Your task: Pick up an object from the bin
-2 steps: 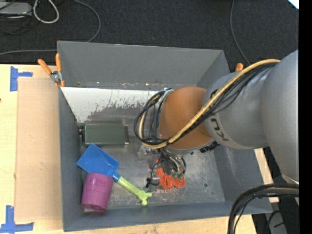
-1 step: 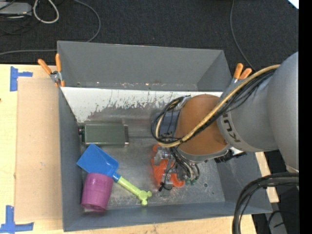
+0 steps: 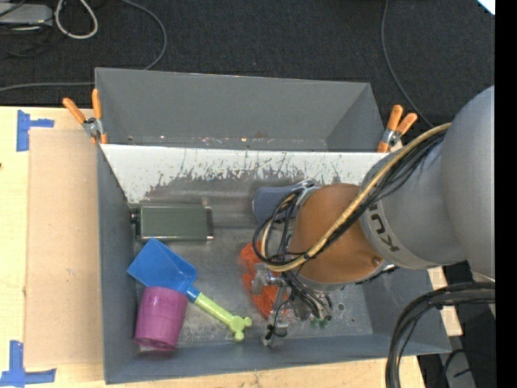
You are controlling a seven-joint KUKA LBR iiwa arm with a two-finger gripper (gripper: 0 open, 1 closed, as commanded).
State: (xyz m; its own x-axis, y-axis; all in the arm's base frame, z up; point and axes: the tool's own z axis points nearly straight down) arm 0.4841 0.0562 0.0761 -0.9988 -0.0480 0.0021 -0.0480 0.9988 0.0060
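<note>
My gripper (image 3: 277, 323) hangs low over the bin's front middle, largely covered by the arm's orange dome and cables. Directly beside and partly under it lies an orange object (image 3: 255, 286), of which just a ragged portion shows; I cannot tell whether the gripper touches it. Just left of the gripper ends the light green handle (image 3: 220, 313) of a blue toy scoop (image 3: 161, 267). A dull blue object (image 3: 270, 200) lies behind the dome, half hidden.
A purple cup (image 3: 159, 318) lies on its side in the front left corner, against the scoop. A grey-green rectangular block (image 3: 172, 222) rests at the left, near the back slope. The arm covers the bin's right half.
</note>
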